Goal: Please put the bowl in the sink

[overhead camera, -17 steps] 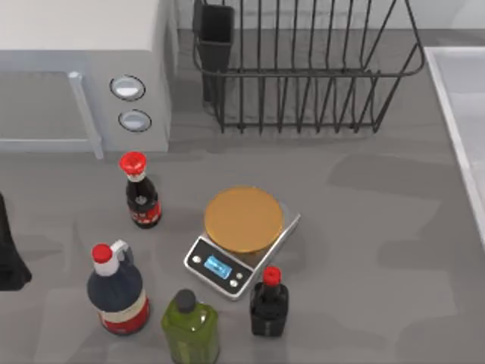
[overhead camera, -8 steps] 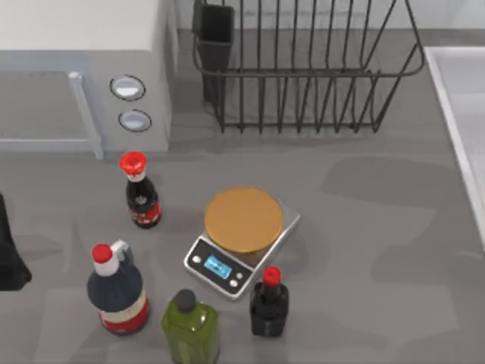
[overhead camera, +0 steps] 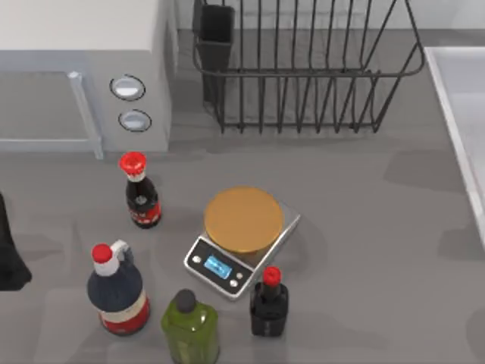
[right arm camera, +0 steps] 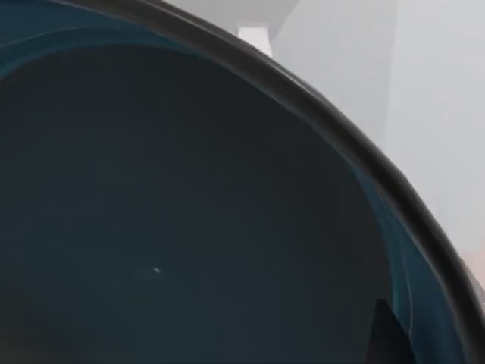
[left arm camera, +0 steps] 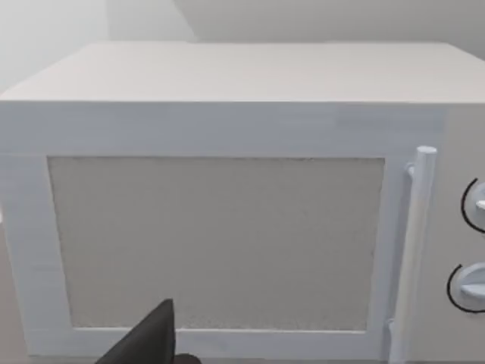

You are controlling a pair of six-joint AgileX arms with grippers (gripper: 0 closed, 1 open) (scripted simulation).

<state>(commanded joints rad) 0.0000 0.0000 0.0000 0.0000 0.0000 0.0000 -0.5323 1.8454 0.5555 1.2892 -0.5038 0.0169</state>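
Blue glazed bowl [right arm camera: 189,227] close up against the right wrist camera, dark rim curving across pale surfaces behind; exact place over the tabletop impossible to tell. Sink [overhead camera: 457,114] at the tabletop's right edge, partly in frame. Likely stiff, smooth and breakable, slippery under a pinch and of moderate weight; best held across the rim, one pad inside and one outside, kept level and set down gently rather than dropped. Dark sliver of the right claw [right arm camera: 388,340] just inside the rim; apart or clamped, cannot tell. Left claw [overhead camera: 9,258] parked at the tabletop's left edge, facing the microwave [left arm camera: 227,189]; state likewise impossible to tell.

Compared with a second ago: soft shadows on the bare tabletop shifted toward the right edge, nearer the sink. Scale [overhead camera: 241,239], bottles and dish rack [overhead camera: 303,68] unmoved, left claw in the same spot.
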